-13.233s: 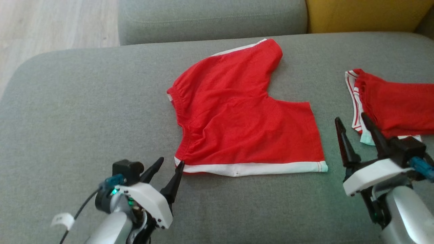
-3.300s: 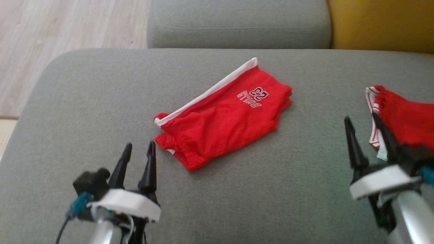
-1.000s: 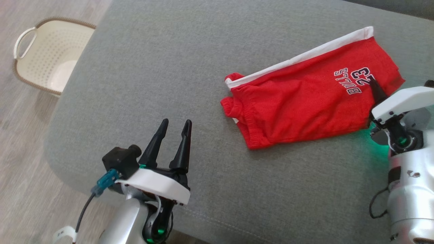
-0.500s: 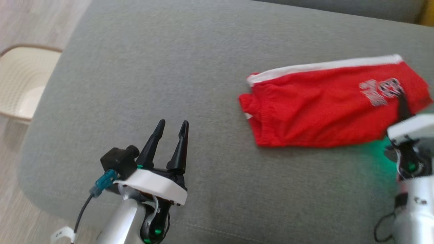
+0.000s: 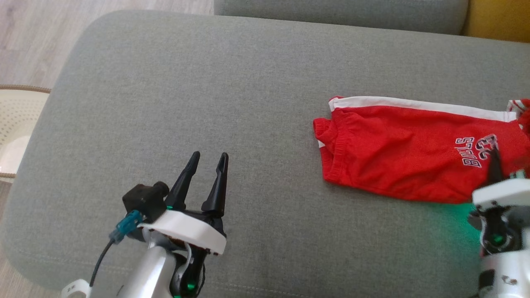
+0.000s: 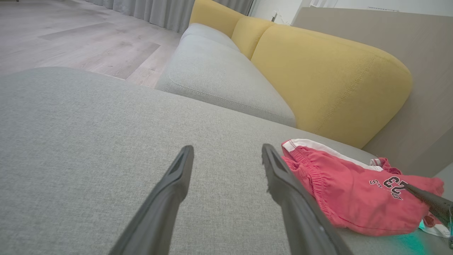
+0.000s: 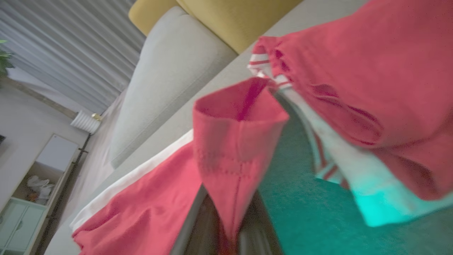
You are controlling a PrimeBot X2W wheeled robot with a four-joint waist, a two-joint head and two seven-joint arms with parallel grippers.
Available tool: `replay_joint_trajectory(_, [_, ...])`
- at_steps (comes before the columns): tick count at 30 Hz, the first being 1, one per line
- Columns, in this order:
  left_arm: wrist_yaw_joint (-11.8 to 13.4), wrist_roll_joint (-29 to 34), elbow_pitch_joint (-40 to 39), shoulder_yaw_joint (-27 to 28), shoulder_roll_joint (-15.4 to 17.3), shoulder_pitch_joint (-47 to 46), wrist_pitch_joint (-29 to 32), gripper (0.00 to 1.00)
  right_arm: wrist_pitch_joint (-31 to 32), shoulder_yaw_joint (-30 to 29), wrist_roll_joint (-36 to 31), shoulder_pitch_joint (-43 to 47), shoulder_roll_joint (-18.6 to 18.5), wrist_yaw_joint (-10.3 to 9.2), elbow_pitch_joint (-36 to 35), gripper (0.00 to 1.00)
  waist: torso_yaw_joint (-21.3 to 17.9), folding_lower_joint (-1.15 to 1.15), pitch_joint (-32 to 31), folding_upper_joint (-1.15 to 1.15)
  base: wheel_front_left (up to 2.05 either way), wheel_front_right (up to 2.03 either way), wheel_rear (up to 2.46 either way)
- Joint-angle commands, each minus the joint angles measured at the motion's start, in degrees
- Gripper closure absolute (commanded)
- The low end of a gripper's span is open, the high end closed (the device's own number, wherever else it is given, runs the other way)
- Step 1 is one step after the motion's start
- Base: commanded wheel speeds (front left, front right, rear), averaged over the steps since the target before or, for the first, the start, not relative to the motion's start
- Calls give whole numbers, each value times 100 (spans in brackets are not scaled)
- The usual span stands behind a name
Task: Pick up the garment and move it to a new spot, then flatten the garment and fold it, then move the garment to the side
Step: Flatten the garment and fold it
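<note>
Across the grey sofa cushion, the left half lies bare out to its rounded edge. Folded red shorts lie at the right, their right-hand end pinched tight in the right gripper. The left gripper hovers well apart, fingers spread wide.

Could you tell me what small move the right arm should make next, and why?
Probably lower slightly and open the right gripper: it is shut on the raised leg hem of the folded shorts, which already lie beside the other red garment, so the move aside looks done.
</note>
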Motion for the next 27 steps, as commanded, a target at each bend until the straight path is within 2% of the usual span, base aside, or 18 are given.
replay_joint_trajectory(1, [-40, 67, -137, 163, 36, -71, -71, 0, -139, 350, 95, -263, -24, -5, -254, 100, 21, 0, -24, 0, 0, 0, 0])
replay_joint_trajectory(5, [-36, 86, -95, 179, 36, -55, -71, 0, -301, 966, 387, -314, -23, -5, -496, 100, 95, 0, -93, 0, 0, 0, 0])
replay_joint_trajectory(7, [-20, 83, -71, 221, 36, -15, -71, 0, -363, 1547, 736, -234, -23, -5, -769, 100, 170, 0, -157, 0, 0, 0, 0])
replay_joint_trajectory(8, [-20, 83, -71, 221, 36, -15, -71, 0, -363, 1547, 736, -234, -23, -5, -769, 100, 170, 0, -157, 0, 0, 0, 0])
replay_joint_trajectory(15, [-5, 63, -27, 290, 36, 82, -71, 0, -458, 2826, 1025, 112, -23, -5, -1259, 100, 356, 0, -285, 0, 0, 0, 0])
replay_joint_trajectory(23, [14, 17, -28, 280, 36, 169, -71, 0, -475, 3470, 761, 125, -28, -5, -915, 100, 564, 0, -328, 0, 0, 0, 0])
replay_joint_trajectory(27, [54, -67, -84, 263, 36, 108, -71, 0, -532, 3681, 456, -104, -156, -5, -620, 100, 642, 0, -168, 0, 0, 0, 0])
